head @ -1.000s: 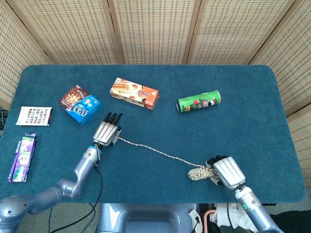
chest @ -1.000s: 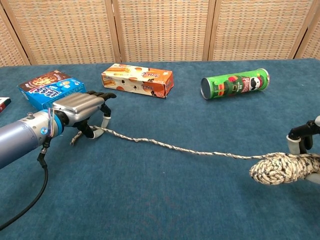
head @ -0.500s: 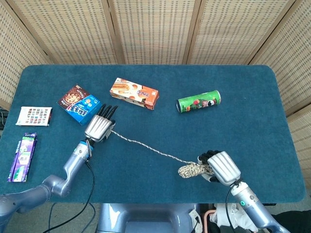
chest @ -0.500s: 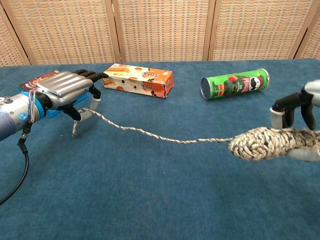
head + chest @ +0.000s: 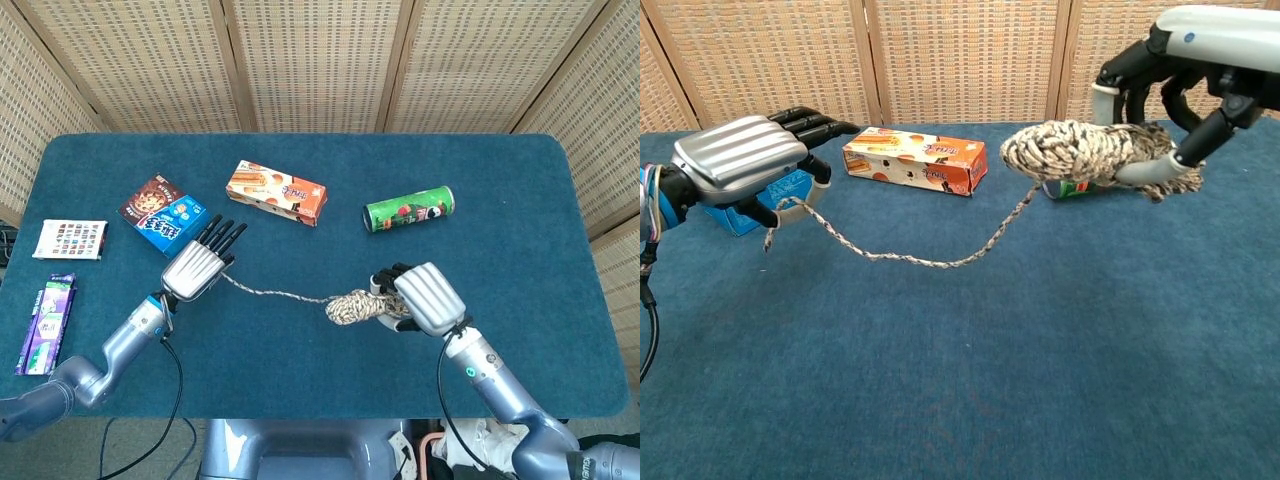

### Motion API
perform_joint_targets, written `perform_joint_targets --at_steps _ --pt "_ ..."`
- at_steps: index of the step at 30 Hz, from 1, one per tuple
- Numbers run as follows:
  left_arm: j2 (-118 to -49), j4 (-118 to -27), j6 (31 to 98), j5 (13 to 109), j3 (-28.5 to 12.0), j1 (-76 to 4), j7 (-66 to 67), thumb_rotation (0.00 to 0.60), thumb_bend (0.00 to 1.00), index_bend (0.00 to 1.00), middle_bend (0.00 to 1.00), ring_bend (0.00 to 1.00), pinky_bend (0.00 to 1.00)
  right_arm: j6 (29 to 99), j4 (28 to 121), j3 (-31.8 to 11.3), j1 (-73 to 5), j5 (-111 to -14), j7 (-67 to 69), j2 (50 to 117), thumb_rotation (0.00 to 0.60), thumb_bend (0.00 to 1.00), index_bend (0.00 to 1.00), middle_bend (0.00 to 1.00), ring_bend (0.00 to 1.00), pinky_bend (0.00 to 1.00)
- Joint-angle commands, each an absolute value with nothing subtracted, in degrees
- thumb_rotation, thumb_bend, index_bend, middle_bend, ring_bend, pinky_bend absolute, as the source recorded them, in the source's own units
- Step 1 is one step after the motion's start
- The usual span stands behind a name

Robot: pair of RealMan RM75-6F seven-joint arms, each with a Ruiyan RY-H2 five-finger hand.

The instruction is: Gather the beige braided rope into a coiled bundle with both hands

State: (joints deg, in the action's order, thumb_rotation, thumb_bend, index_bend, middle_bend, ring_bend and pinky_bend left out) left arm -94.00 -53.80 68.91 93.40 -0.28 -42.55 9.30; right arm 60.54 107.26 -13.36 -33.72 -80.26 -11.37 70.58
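1. Woven cane screens back a dark blue felt tabletop (image 5: 520,240).
2. Most of the beige braided rope (image 5: 1080,152) is already wound into a bundle, gripped in the raised right hand (image 5: 425,300).
3. One slack strand still sags to the left hand (image 5: 195,268), which pinches the free end; that length remains to coil.
4. An orange biscuit box (image 5: 276,192), a green crisp tube (image 5: 408,209) and a blue cookie box (image 5: 164,215) lie behind, apart from the strand.

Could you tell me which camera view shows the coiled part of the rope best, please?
The chest view: the coiled bundle fills the right hand, strands distinct. The head view shows it small, partly behind that hand.
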Motion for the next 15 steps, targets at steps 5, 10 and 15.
perform_joint_targets --at_steps 5,10,15 --pt "-90.7 -54.2 75.7 99.8 2.6 -42.0 8.1 0.6 0.49 0.79 0.0 0.0 0.0 56.2 107.8 -21.8 -44.2 -58.2 -23.3 75.8 0.6 0.69 0.65 0.73 0.56 0.95" --pt "-89.2 -55.4 77.3 101.1 2.9 -41.8 7.9 0.6 0.49 0.79 0.0 0.0 0.0 56.5 104.8 -23.1 -50.7 -49.4 -31.5 79.1 0.6 0.7 0.65 0.74 0.56 0.96" --pt "-88.1 -56.9 78.8 102.3 3.1 -41.6 6.7 0.6 0.49 0.79 0.0 0.0 0.0 57.4 101.1 -22.3 -56.4 -44.9 -38.7 82.6 0.6 0.7 0.65 0.74 0.56 0.96"
